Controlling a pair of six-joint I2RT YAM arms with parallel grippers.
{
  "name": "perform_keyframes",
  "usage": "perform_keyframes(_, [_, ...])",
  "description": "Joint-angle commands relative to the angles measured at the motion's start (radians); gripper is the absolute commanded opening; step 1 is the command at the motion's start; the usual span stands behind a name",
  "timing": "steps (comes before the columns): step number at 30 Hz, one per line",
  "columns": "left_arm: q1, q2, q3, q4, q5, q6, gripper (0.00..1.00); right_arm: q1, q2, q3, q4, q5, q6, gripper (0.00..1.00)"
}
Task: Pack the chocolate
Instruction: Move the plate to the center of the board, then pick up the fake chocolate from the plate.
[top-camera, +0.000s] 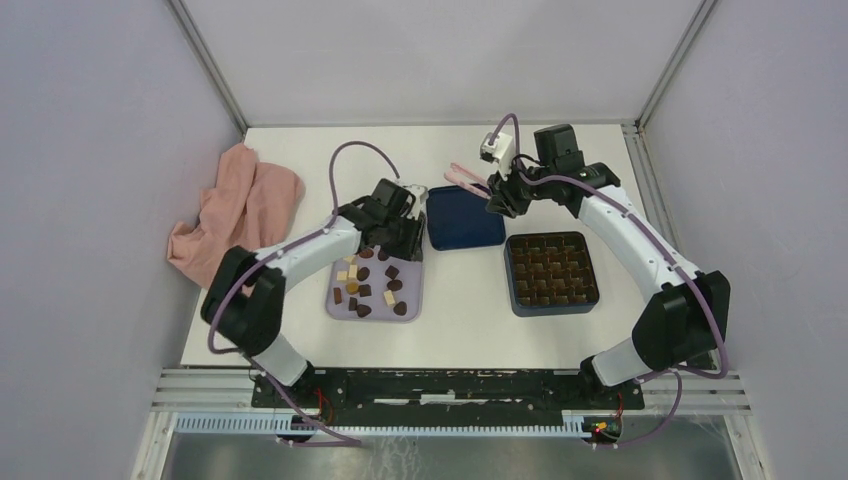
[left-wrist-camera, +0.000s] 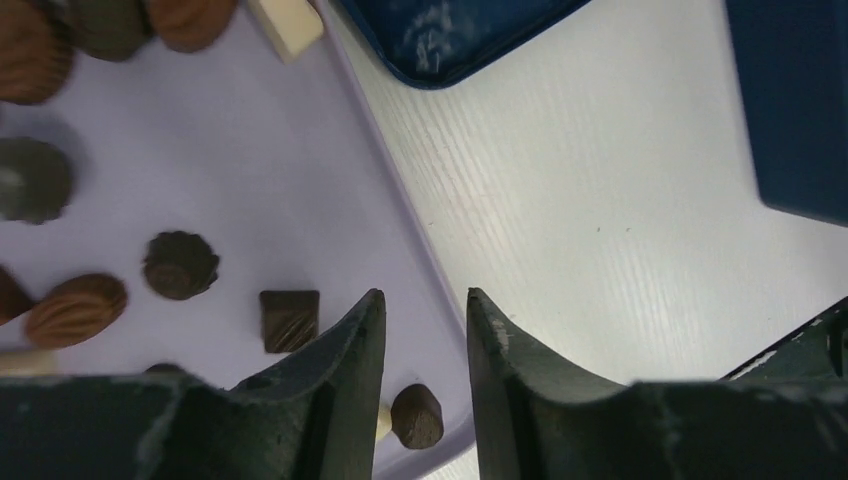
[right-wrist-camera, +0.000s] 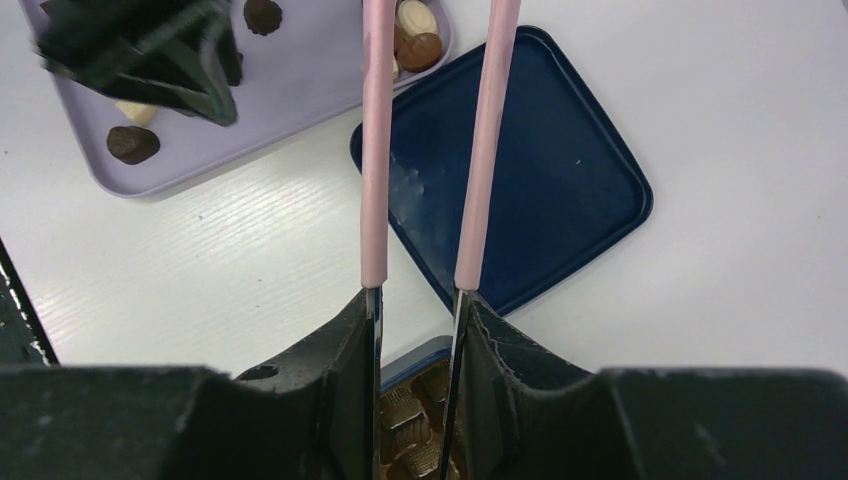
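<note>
Pink cloth (top-camera: 240, 212), soft & crumpled, lies well out to the side of the left claw (left-wrist-camera: 425, 295) on the white surface (top-camera: 470, 320), which has fine lines like wood. A flat blue lid (top-camera: 465, 218), smooth & shiny w/ round corners, sits btwn the 2 claws. The blue box (top-camera: 552, 272) is square w/ a brown grid of little holes. It sits low & just behind the right claw (right-wrist-camera: 415, 293). Brown bumpy bits show in the holes there, but too dark to tell more.

The right claw is shut tight on pink tongs (right-wrist-camera: 378, 150). They are 2 long thin smooth sticks & they reach out over the blue lid. Their far end comes near the left claw.

The left claw is open a bit, w/ nothing btwn its dark fingers (left-wrist-camera: 365, 340). It hangs over the rim of the lilac tray (left-wrist-camera: 300, 180), half over tray, half over bare surface.

The chocolate (left-wrist-camera: 180, 265) lies loose on the tray, mostly to one side of the left claw. The pieces are small & apart from each other:
- a dark round one w/ a wavy edge
- a dark square one w/ ridges on top
- a mid brown oval w/ stripes
- a cream block far ahead by the tray rim
- a dark round one right under the claw, next to the rim

The tray is flat, smooth & pale purple w/ a low edge.
</note>
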Motion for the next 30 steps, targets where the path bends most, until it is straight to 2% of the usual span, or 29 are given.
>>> perform_keyframes(1, [0.013, -0.222, -0.039, 0.062, -0.12, -0.063, 0.45, -0.009, -0.006, 0.023, -0.01, 0.047, -0.05, 0.36])
perform_keyframes(5, [0.047, -0.387, -0.068, 0.033, -0.274, -0.053, 0.61, -0.007, 0.013, 0.012, -0.021, 0.055, -0.074, 0.36])
perform_keyframes(8, [0.075, -0.506, -0.073, 0.066, -0.356, -0.067, 0.83, 0.01, 0.02, -0.028, -0.011, 0.066, -0.104, 0.36])
perform_keyframes(11, [0.114, -0.592, -0.069, 0.141, -0.359, -0.128, 0.99, 0.053, 0.029, -0.07, 0.01, 0.088, -0.133, 0.36])
perform_keyframes(17, [0.148, -0.617, -0.004, 0.166, -0.307, -0.204, 1.0, 0.177, 0.091, -0.094, 0.014, 0.147, -0.174, 0.36])
perform_keyframes(24, [0.149, -0.683, -0.042, 0.146, -0.468, -0.223, 0.98, 0.344, 0.163, -0.103, -0.01, 0.239, -0.227, 0.37])
perform_keyframes(30, [0.149, -0.751, -0.058, 0.136, -0.559, -0.189, 0.98, 0.405, 0.262, -0.041, -0.047, 0.289, -0.24, 0.37])
